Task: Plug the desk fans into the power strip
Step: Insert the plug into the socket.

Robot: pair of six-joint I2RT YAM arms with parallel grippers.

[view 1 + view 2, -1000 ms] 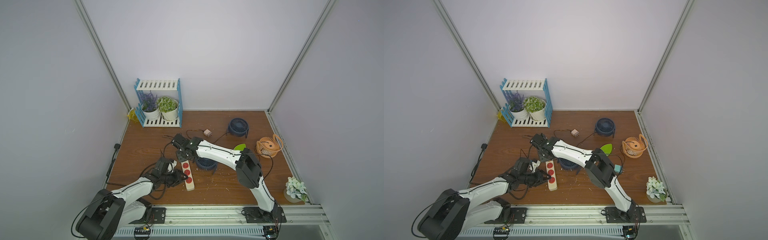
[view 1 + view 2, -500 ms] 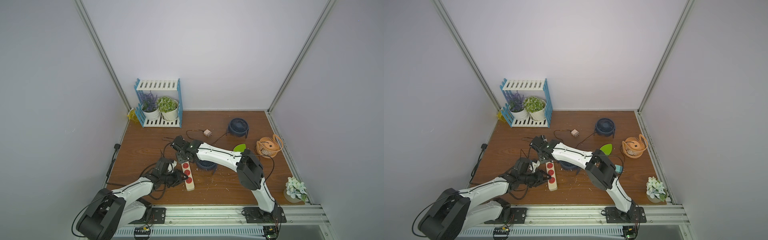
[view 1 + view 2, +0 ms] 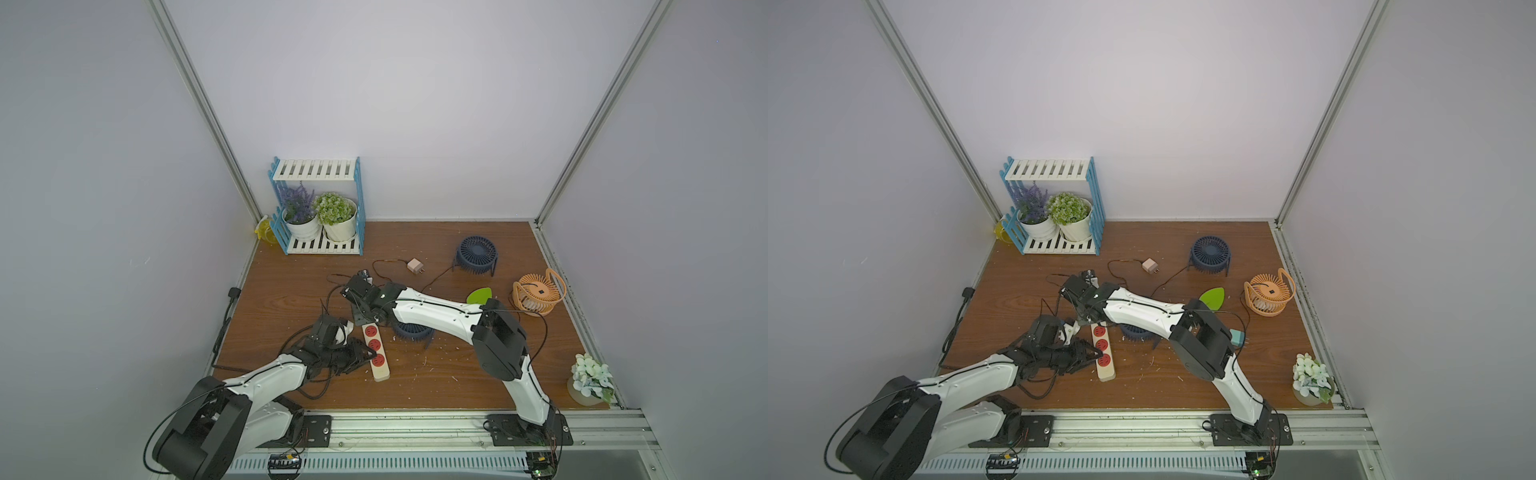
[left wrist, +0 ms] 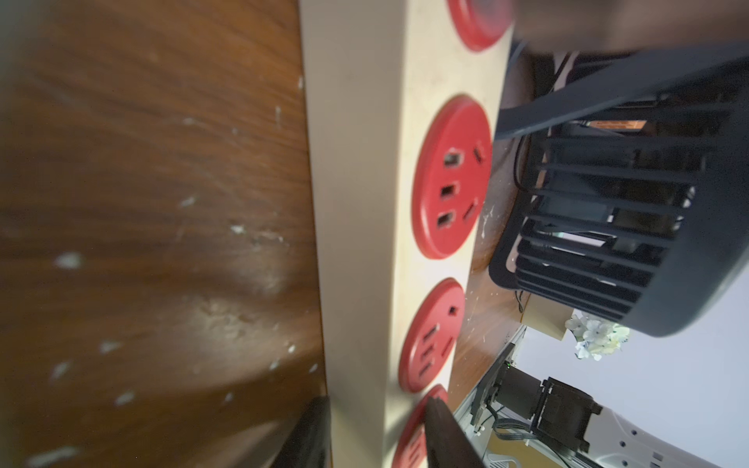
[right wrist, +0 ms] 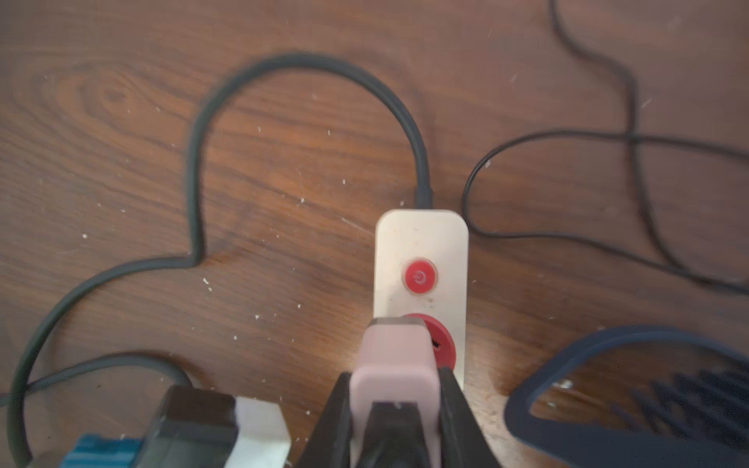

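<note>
The cream power strip (image 3: 381,368) (image 3: 1106,370) lies on the wooden floor, its black cord (image 5: 304,65) looping away. My left gripper (image 3: 371,356) (image 4: 375,433) is shut across the strip's near end, one finger (image 4: 308,437) on each long side. My right gripper (image 5: 395,385) (image 3: 362,322) is shut on a pink plug (image 5: 395,360). The plug hangs just over the red socket (image 5: 444,344) beside the round red power button (image 5: 420,276). A dark blue desk fan (image 3: 411,331) (image 4: 608,227) lies next to the strip, partly under my right arm.
A second pink plug (image 3: 415,266) with a thin cord lies farther back. Another blue fan (image 3: 477,254) and an orange fan (image 3: 538,293) stand at the right. A blue shelf (image 3: 318,208) with potted plants fills the back left corner. A flower pot (image 3: 590,384) stands front right.
My right gripper has shifted a little nearer to the strip's far end with the pink plug. The left gripper and the strip have not moved.
</note>
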